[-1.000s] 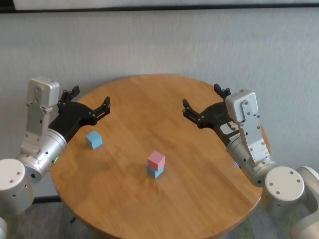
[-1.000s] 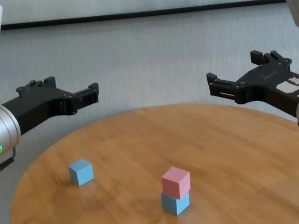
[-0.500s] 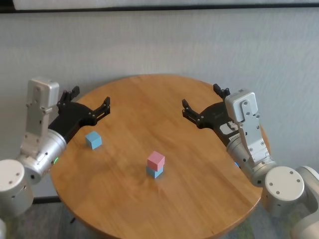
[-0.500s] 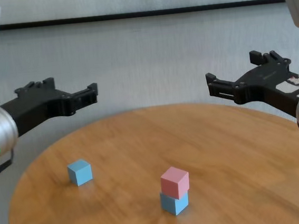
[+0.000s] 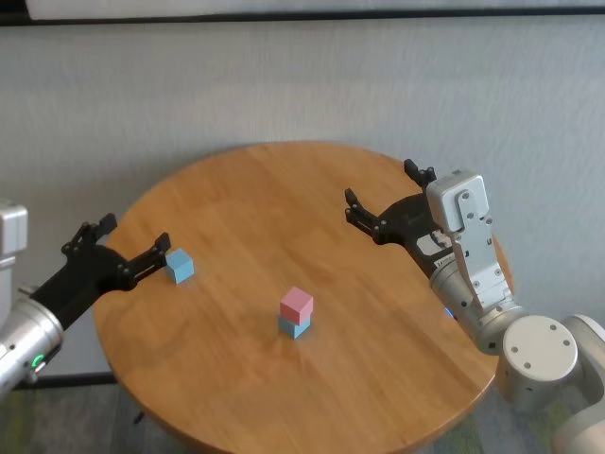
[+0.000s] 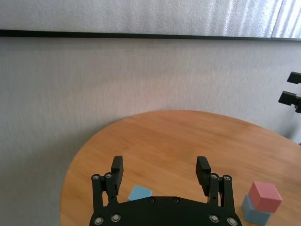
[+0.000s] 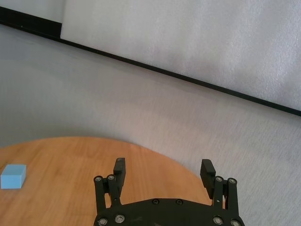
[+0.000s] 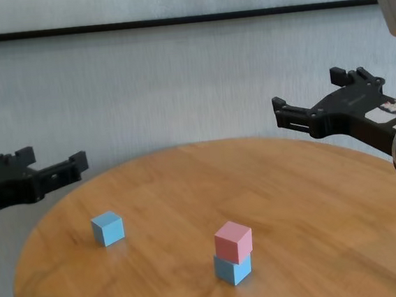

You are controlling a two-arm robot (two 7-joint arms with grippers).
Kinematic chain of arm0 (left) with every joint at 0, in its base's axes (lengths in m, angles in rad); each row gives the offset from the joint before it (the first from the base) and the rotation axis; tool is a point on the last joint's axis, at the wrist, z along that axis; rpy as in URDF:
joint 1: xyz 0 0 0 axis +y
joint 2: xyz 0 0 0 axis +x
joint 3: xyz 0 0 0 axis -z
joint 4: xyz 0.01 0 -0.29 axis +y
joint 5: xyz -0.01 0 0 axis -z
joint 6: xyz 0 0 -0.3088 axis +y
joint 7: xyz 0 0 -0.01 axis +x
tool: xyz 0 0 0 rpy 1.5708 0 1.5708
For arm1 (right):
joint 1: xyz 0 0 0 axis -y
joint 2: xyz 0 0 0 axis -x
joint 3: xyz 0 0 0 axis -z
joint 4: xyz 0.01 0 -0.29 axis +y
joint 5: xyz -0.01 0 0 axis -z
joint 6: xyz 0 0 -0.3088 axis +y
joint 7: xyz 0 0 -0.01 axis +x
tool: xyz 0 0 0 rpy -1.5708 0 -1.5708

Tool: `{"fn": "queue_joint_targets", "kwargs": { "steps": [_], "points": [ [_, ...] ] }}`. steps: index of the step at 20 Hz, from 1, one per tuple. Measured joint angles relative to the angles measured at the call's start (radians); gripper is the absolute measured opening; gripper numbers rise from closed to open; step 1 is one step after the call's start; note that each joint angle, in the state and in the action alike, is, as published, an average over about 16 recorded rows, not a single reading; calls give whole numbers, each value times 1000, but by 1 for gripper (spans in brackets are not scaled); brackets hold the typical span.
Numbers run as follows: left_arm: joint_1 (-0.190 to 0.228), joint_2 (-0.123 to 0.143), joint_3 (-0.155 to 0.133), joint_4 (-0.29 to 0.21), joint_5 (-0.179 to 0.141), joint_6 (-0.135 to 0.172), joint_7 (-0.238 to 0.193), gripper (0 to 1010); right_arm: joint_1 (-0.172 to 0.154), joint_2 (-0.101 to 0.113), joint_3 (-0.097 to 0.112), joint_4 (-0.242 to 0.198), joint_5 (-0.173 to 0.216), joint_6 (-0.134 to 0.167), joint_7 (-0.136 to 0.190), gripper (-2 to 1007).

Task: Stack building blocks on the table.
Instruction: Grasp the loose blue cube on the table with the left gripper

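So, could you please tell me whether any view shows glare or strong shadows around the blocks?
Chest view: faint sheen on the table, soft shadow by the lone blue block. Head view: even light, pink block crisp. Left wrist view: no glare.

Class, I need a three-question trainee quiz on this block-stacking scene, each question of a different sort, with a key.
1. True or false: the pink block sits on a blue block.
2. Which claw is nearer the lone blue block? A) left claw B) right claw
3. Fill in: both claws are ____ and hold nothing.

Key: 1 true; 2 A, the left claw is up and to the left of the lone block at the table edge, while the right claw hovers at the far right; 3 open.
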Motion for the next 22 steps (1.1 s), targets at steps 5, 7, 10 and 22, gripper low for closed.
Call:
{"fn": "queue_joint_targets", "kwargs": {
  "steps": [5, 7, 10, 22],
  "points": [
    [-7, 29, -3, 54, -32, -11, -96, 1001, 0, 0, -1, 0, 0, 0, 0, 1005],
    [-26, 37, 7, 88, -36, -15, -137, 1001, 0, 1, -1, -1, 1, 1, 0, 1005],
    [-68, 44, 32, 150, -39, -16, -197, 1001, 1, 1, -1, -1, 1, 1, 0, 1005],
    [-302, 37, 173, 438, -11, 11, -389, 1001, 1, 2, -2, -1, 2, 1, 0, 1005]
  ]
}}
